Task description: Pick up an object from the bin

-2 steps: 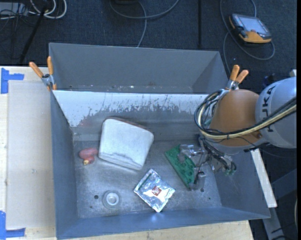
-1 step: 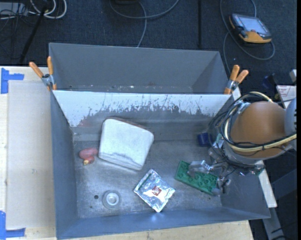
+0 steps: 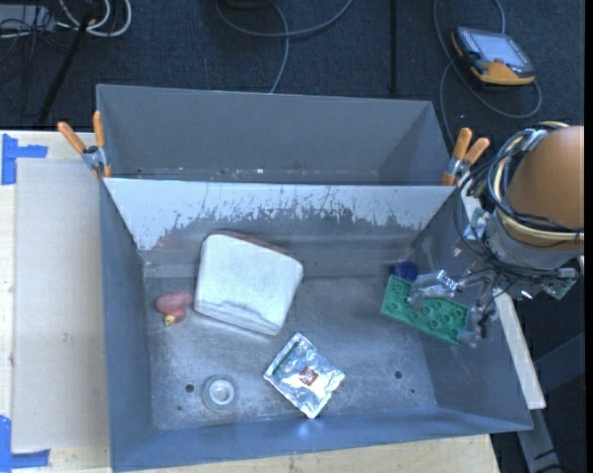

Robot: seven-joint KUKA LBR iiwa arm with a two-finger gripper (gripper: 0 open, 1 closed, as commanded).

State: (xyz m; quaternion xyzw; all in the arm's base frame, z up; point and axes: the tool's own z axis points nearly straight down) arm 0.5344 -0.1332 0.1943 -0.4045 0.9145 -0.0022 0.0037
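Camera view has the jaws low at the right side of the grey bin (image 3: 277, 146), against a green studded plate (image 3: 423, 313) lying there; whether they grip it cannot be told.

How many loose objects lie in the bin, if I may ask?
6: white pad and pink lump left; clear cap and foil packet front; green studded plate and small blue piece right. Others may hide beneath.

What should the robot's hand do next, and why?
Probably dip a little lower onto the green studded plate. The gripper hangs right at that plate's right end, beside the bin's right wall, and the other things, save the small blue piece by the plate, lie far off to the left.
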